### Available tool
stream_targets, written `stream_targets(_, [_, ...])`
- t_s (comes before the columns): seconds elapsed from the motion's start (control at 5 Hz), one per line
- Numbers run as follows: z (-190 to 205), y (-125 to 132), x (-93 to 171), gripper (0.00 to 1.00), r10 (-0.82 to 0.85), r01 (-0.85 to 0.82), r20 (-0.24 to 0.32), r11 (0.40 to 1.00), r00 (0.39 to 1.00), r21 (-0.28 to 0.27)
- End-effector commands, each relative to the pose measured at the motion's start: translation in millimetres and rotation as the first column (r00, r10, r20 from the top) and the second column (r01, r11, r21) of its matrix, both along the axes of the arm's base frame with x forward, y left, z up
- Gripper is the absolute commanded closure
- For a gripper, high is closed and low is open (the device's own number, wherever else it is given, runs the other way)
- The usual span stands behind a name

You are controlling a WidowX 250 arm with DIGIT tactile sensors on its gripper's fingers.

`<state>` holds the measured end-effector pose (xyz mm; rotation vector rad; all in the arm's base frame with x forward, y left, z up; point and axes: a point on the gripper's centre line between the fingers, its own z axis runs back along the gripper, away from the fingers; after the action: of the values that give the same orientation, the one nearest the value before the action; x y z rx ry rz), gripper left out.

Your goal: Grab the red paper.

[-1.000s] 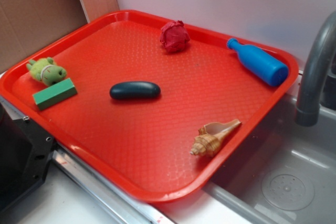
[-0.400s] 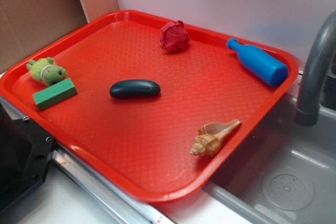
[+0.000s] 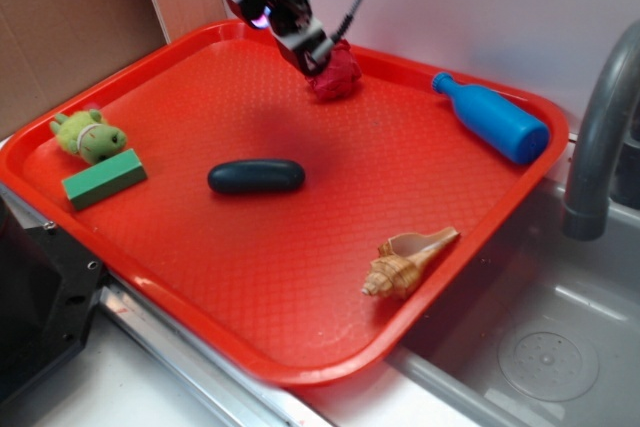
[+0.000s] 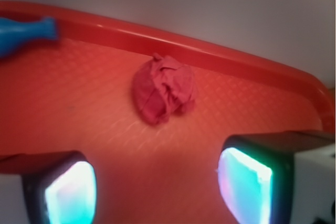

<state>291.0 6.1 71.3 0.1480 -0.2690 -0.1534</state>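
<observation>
Your hand [image 3: 305, 47] hangs over the tray's [image 3: 300, 277] far rim, just at 10 o'clock of the red paper [image 3: 335, 75]. In the wrist view its two fingers [image 4: 247, 184] stand spread wide, released, nothing between them; the red paper [image 4: 164, 94] lies ahead at 12 o'clock, centred on the gap, close to the rim. You have the blue bottle [image 3: 492, 118] at 3 o'clock of the paper, well apart, and the dark oval [image 3: 256, 176] near tray centre.
</observation>
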Motion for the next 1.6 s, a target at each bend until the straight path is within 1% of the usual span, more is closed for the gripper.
stream_targets(0.0, [-19, 10, 49, 0.0, -0.074, 0.073, 0.103, 0.997, 0.992, 0.012])
stream_targets(0.2, [-29, 4, 65, 0.0, -0.13, 0.136, 0.16, 0.99, 0.979, -0.028])
stream_targets(0.4, [-34, 0, 68, 1.0, -0.145, 0.155, 0.177, 0.987, 0.974, -0.043])
stream_targets(0.6, [-23, -1, 57, 1.0, -0.13, 0.144, 0.176, 0.987, 0.976, -0.069])
stream_targets(0.8, [4, -1, 36, 1.0, -0.109, 0.118, 0.107, 0.989, 0.988, -0.088])
stream_targets(1.0, [54, -7, -8, 1.0, 0.024, -0.029, -0.036, 0.988, 0.999, -0.153])
stream_targets(1.2, [106, -15, -54, 1.0, 0.163, -0.171, -0.078, 0.979, 0.984, -0.108])
stream_targets(1.4, [149, -12, -81, 1.0, 0.224, -0.236, -0.099, 0.962, 0.97, -0.139])
